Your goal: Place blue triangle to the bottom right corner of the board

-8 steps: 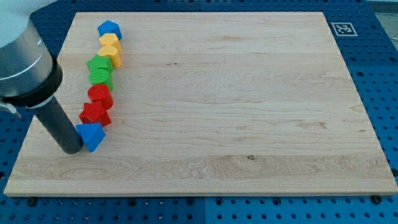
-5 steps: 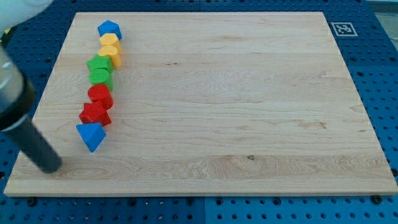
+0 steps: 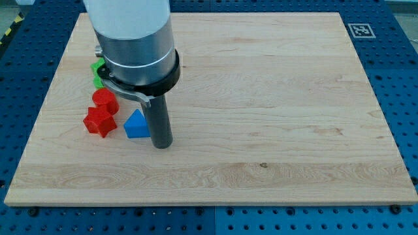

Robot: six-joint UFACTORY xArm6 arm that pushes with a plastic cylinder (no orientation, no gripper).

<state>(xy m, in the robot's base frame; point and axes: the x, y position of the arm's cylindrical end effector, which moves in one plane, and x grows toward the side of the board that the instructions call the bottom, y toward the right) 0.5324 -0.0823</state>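
The blue triangle (image 3: 136, 125) lies on the wooden board (image 3: 261, 98) at the view's left, a little below the middle. My tip (image 3: 161, 145) stands on the board just to the right of it, touching or nearly touching its right side. The arm's grey body hides the upper part of the block row.
A red block (image 3: 100, 121) and a second red block (image 3: 104, 100) lie left of the blue triangle. A green block (image 3: 98, 70) shows partly behind the arm. A marker tag (image 3: 358, 30) sits beyond the board's top right corner.
My tip has moved from the board's bottom left to the right side of the blue triangle. The blue triangle now lies further right and higher, and is turned. The arm now hides the upper blocks.
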